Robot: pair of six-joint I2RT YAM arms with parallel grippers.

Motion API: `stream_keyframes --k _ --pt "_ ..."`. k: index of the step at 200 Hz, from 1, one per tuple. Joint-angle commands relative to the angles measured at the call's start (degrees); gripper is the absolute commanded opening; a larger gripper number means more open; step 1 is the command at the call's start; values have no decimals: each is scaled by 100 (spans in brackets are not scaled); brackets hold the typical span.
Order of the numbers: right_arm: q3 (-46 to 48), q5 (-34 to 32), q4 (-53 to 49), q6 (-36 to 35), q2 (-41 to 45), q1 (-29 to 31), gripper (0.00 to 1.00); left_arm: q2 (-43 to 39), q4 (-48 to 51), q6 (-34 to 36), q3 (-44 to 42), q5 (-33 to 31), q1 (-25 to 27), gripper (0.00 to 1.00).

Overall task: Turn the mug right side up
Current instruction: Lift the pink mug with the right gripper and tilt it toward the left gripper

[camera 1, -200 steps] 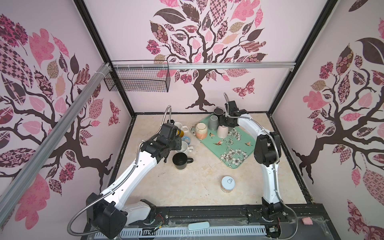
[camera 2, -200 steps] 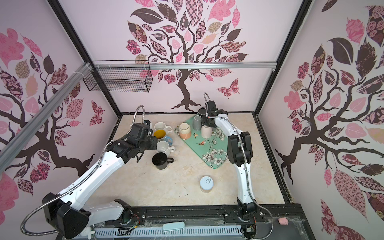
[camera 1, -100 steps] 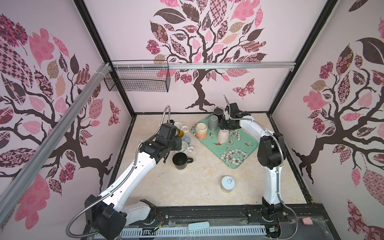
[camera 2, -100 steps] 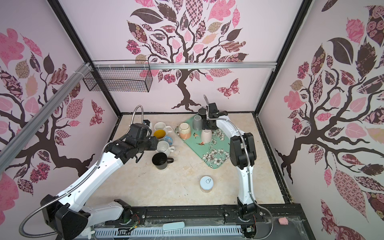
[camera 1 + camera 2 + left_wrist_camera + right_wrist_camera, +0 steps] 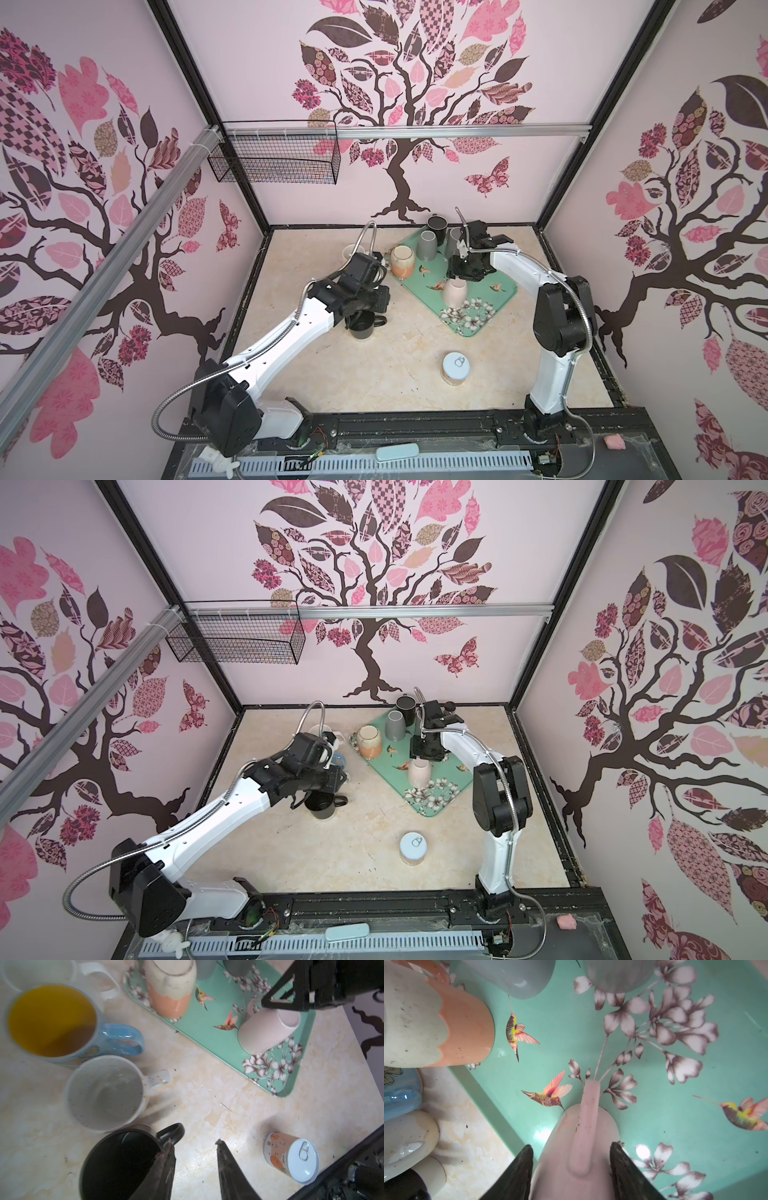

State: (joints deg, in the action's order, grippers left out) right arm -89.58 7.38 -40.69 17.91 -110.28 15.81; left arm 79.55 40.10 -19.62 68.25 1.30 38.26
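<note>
Bench (image 5: pixel 324 374) layout: tray (image 5: pixel 496 298) rear-right, set cornerwise. On tray: mug A (image 5: pixel 402 262) at left corner, mug B (image 5: pixel 428 246) behind-right of A, mug C (image 5: pixel 452 241) right of B, partly hidden. Mug D (image 5: pixel 437 224) at tray's rear corner behind B, can't tell if on it. Mug E (image 5: pixel 454 294) mid-tray, tilted, between fingers of right gripper (image 5: pixel 572 1144). Left of tray, row back→front, close-packed: mug F (image 5: pixel 353 251), mug G (image 5: pixel 52 1020), mug H (image 5: pixel 104 1093), mug J (image 5: pixel 361 328). Left gripper (image 5: pixel 193 1141) over J's handle side. Can (image 5: pixel 456 368) in front of tray, apart. Wire basket (image 5: pixel 274 160) on rear wall rail, left.
</note>
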Motion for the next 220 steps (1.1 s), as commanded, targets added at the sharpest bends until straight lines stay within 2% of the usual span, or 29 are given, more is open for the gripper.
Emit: stream_keyframes --k 1,37,58,89,116,149,220 --pt "-128 134 14 204 584 -167 62 303 -291 78 471 68 403 36" --pt "41 397 537 57 591 -342 62 1018 -618 172 896 36 1119 36" --pt "84 1022 986 -103 324 -409 59 1455 -849 151 1140 105 1401 35" --pt "-347 1895 1059 -418 -388 -469 55 2031 -1268 1 1432 344 1553 35" --pt "-1009 2439 500 -679 -1166 -541 50 2513 -1565 -112 1676 536 1560 34" --pt "-1290 2529 37 -754 -1554 -619 46 2989 -1621 -182 2065 583 1553 34" --pt "-583 2162 -104 -684 -1114 -913 46 3764 -1504 -633 2728 545 1341 35"
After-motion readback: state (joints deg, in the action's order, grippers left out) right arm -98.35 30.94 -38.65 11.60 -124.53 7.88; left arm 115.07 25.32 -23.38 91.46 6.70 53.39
